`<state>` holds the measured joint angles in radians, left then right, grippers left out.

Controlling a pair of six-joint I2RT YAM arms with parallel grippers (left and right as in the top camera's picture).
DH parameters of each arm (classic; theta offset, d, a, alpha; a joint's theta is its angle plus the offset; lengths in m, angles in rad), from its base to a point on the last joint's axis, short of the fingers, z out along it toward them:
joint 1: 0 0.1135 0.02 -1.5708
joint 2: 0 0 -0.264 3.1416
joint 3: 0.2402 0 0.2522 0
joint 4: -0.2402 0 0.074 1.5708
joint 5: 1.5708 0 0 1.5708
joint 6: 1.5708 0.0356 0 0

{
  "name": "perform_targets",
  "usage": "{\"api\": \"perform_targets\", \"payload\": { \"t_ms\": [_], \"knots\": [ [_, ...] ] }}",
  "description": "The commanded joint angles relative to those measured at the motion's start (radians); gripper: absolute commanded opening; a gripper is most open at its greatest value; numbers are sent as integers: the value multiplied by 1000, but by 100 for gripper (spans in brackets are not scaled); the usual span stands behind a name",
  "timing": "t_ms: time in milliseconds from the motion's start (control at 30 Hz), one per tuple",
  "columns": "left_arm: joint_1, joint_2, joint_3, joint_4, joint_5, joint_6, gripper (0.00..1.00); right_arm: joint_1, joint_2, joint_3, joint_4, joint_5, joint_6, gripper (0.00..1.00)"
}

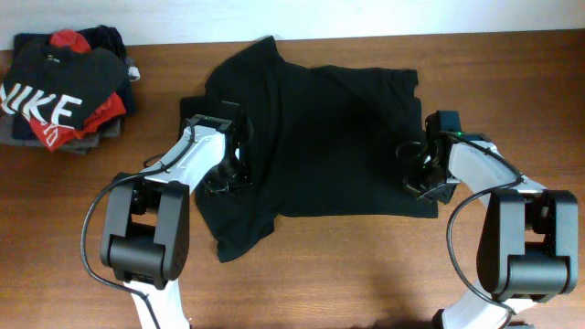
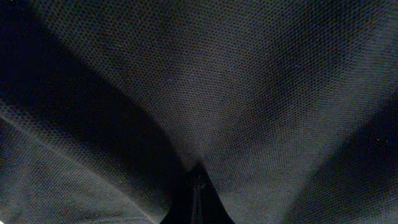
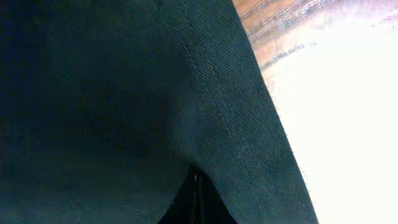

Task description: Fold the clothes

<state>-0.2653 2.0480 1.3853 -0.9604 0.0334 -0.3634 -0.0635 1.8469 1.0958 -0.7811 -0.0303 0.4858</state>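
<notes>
Looking down over the wooden table [image 1: 366,265], I see the plain black T-shirt [image 1: 338,137] lying across the middle, spread mostly flat. Its left part is rumpled and doubled over, with one flap trailing toward 7 o'clock.

The left gripper [image 1: 227,174] sits on the shirt's left portion, at about 9 o'clock from the garment's centre. The right gripper [image 1: 416,174] sits at the shirt's right edge, at about 3 o'clock.

From the left wrist camera, dark knit cloth fills the whole view. Its creases run down to a point where the jaws are pressed together on a pinch of fabric. The right wrist camera shows much the same: the jaws closed tight on the cloth. A stitched hem [image 3: 217,93] runs diagonally above them, with bare wood and strong glare off toward 2 o'clock.

A pile [image 1: 64,91] of other garments rests at the table's 10 o'clock corner, well apart from the T-shirt. On top lies a black shirt [image 1: 82,68] printed in large white block letters. "IKE" reads clearly, and the letter ahead of it is cut off at the picture's edge. A red garment [image 1: 111,108] shows just under it, with a grey garment [image 1: 23,137] at the bottom. On the red cloth is a small white outlined mark, too small to read.
</notes>
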Motion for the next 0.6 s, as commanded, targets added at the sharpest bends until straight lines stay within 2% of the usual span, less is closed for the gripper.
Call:
{"api": "perform_targets", "payload": {
  "t_ms": [0, 333, 567],
  "knots": [
    [7, 2, -37, -5, -8, -6, 0, 4, 11, -6, -19, 34, -7, 4],
    [16, 2, -138, -10, -3, -35, 0, 2, 11, -6, -72, 46, 27, 4],
    [46, 2, -138, -107, -3, -48, 0, 2, 11, -6, -127, 47, 51, 4]
  ]
}}
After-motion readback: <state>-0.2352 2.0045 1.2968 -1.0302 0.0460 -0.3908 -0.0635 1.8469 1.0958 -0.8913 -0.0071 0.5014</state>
